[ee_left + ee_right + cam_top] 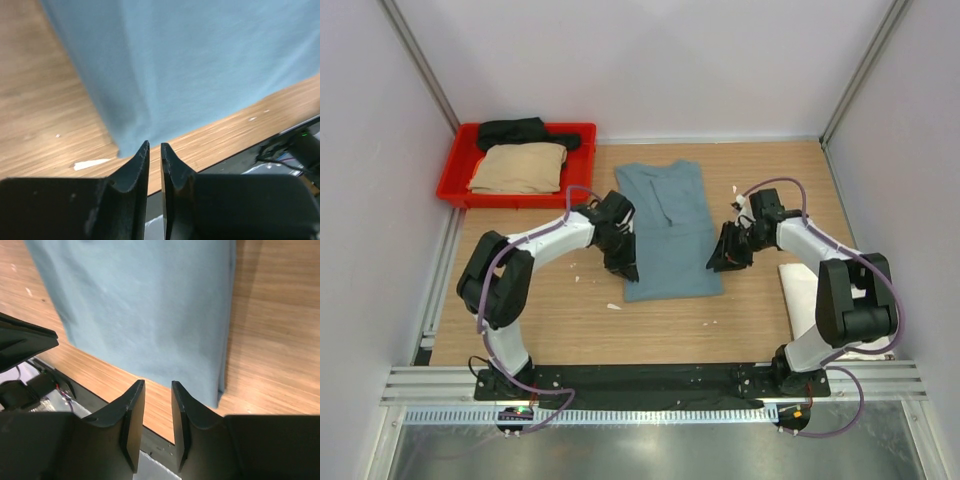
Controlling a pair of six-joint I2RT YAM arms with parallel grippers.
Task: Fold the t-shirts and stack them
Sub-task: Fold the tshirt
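The teal-blue t-shirt (665, 230) lies flat mid-table, folded into a long strip, collar end away from me. It also shows in the left wrist view (200, 65) and the right wrist view (145, 305). My left gripper (627, 270) hovers at its near left corner, jaws a narrow gap apart and empty (155, 144). My right gripper (718, 262) hovers at the near right corner, jaws slightly open and empty (157, 382). The tan t-shirt (520, 168) and black t-shirt (525, 132) lie in the red tray. The white t-shirt (800, 290) lies by the right arm.
The red tray (455, 178) stands at the back left corner. Small white scraps (613, 306) lie on the wood near the shirt's near left corner. The black base rail (650, 378) runs along the near edge. Walls close in the left, right and back sides.
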